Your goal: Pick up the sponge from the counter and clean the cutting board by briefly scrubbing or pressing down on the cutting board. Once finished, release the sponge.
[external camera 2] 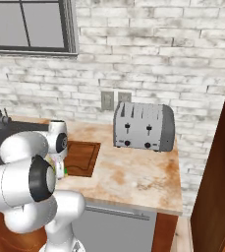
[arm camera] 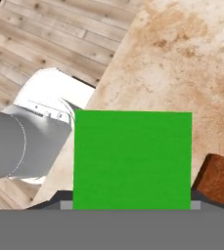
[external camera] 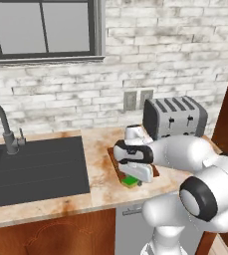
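My surface (external camera: 101, 194) is a beige-tan speckled stone slab with brownish blotches, set over brown wooden cabinets, with a whitewashed brick wall (external camera: 185, 45) and a dark-framed window (external camera: 41, 27) behind it. Taking the cutting board (external camera 2: 82, 156) as my landmark: it is a dark reddish-brown wooden rectangle with a groove round its rim. A ribbed silver toaster (external camera 2: 144, 126) stands behind it to the right, and a dark grey sink (external camera: 33, 167) with a curved faucet (external camera: 5, 127) lies to its left. The sponge (arm camera: 132, 160), a flat bright green block, sits at the board's near edge; in the hand view the board's corner shows just beside it. My tool (external camera: 135, 174) is down over the sponge, and it grips it. Pale plank flooring (arm camera: 50, 39) lies below.
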Controlling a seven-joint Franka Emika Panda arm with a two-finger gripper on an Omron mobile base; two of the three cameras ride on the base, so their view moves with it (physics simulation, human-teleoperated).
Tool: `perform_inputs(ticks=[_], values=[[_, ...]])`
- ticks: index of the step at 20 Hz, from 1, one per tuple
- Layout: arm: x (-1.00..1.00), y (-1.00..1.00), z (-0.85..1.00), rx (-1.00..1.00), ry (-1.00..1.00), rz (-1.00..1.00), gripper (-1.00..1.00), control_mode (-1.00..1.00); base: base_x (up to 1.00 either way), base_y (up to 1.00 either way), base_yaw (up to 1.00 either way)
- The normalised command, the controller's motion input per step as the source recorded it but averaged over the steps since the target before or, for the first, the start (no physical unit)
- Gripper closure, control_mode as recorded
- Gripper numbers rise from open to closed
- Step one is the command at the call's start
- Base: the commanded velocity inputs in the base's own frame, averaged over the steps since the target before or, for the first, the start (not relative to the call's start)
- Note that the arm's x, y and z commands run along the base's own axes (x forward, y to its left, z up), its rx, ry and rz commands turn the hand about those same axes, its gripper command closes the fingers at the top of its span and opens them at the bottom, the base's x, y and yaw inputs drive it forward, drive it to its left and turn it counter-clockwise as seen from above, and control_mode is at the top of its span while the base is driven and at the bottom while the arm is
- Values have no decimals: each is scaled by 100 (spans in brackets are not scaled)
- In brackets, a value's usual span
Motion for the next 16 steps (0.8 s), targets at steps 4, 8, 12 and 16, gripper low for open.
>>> perform_inputs(ticks=[4, 8, 12, 16], values=[[-1, -70, 54, 0, -2, -2, 100, -100, 0, 0, 0], [0, -80, 53, 0, -7, -6, 100, -100, 0, 0, 0], [16, -79, 28, 0, 0, -9, 100, -100, 0, 0, 0], [20, -78, 2, 0, 0, -12, 100, -100, 0, 0, 0]])
